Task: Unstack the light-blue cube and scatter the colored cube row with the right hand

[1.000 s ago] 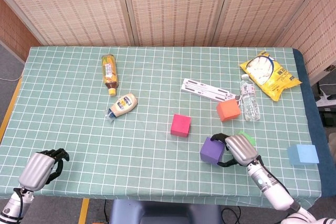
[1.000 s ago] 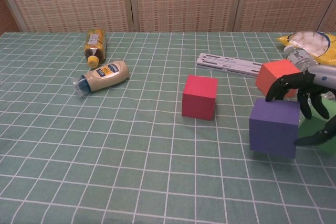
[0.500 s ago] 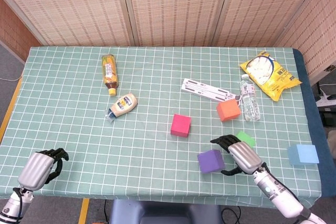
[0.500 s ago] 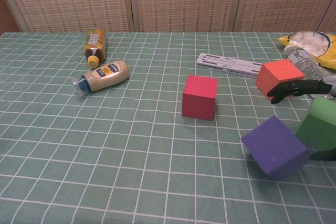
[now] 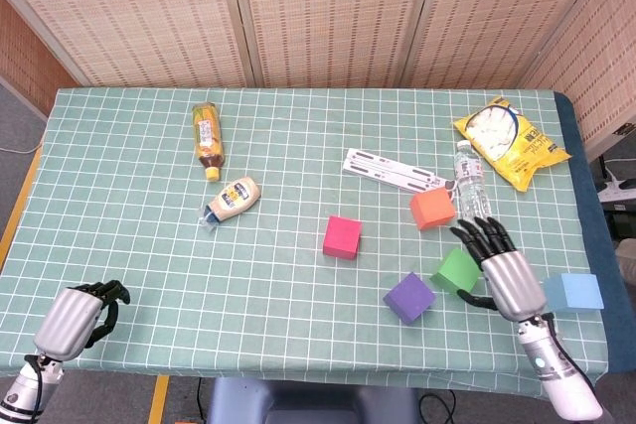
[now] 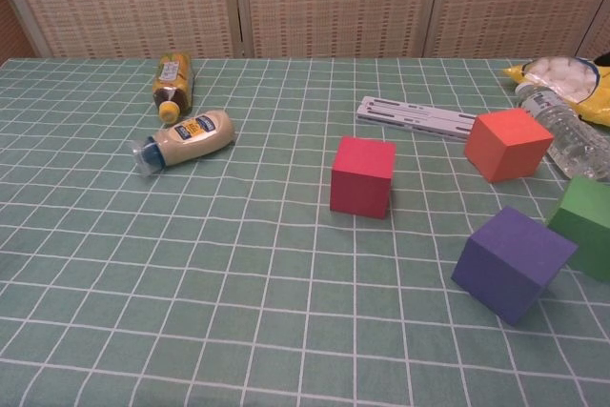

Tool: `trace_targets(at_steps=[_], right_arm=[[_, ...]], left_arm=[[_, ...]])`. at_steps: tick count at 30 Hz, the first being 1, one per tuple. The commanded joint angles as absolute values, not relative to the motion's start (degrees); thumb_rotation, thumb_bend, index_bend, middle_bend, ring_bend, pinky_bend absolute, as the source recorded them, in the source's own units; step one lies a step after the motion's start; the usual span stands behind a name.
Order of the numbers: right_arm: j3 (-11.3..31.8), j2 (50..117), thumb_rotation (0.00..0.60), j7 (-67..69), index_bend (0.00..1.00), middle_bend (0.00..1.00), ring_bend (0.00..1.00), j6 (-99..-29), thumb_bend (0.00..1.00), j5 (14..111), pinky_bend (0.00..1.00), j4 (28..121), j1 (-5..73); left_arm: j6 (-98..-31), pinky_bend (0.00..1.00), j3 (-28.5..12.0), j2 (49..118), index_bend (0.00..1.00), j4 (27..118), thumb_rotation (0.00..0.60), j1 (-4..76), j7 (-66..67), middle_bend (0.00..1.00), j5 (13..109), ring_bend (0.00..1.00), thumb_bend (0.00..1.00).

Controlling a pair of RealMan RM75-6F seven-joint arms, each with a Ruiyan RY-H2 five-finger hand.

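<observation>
Over the last second my right hand (image 5: 505,270) has let go of the purple cube (image 5: 408,297) and drawn back to the right. It now sits beside the green cube (image 5: 458,269) with fingers spread and nothing in them; whether the thumb is touching the green cube I cannot tell from the head view, and the chest view no longer shows the hand at all. The purple cube, upright a second ago and tipped half a second ago, has come to rest flat and turned at an angle, near the front edge of the worktop (image 5: 129,206). The green cube, earlier hidden behind my hand, lies exposed just right of the purple one.

Finding: the row is broken up. The pink cube (image 5: 342,236), orange cube (image 5: 432,208), purple and green cubes stand apart and out of line. The light-blue cube (image 5: 579,292) sits alone at the far right, by the worktop's edge, with nothing under or on it. I judge both parts of the task essentially complete.

My left hand (image 5: 74,318) rests at the front left corner, fingers curled in, holding nothing.
</observation>
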State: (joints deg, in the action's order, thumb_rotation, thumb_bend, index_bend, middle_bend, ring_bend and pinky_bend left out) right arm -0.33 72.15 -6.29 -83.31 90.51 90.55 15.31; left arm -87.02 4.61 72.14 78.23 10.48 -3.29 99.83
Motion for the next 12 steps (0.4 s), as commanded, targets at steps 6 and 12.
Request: trace_targets(at_steps=[6,12], right_arm=[[2.8,75.9,0.6,-14.4,0.12,0.07,0.0,-93.6,0.0,86.1,0.01,83.6,7.3],[3.4,76.3,0.6,-13.5,0.12,0.07,0.0,-92.6,0.0,83.5,0.01,82.5,5.8]], left_arm=[[-87.1,0.73,4.6,72.1,0.53,78.4,0.6,10.5,-3.1,0.49,99.8,0.59,0.74],[-86.6,0.73,4.5,72.1,0.53,78.4,0.6,10.5,-3.0,0.5,99.4,0.59,0.74]])
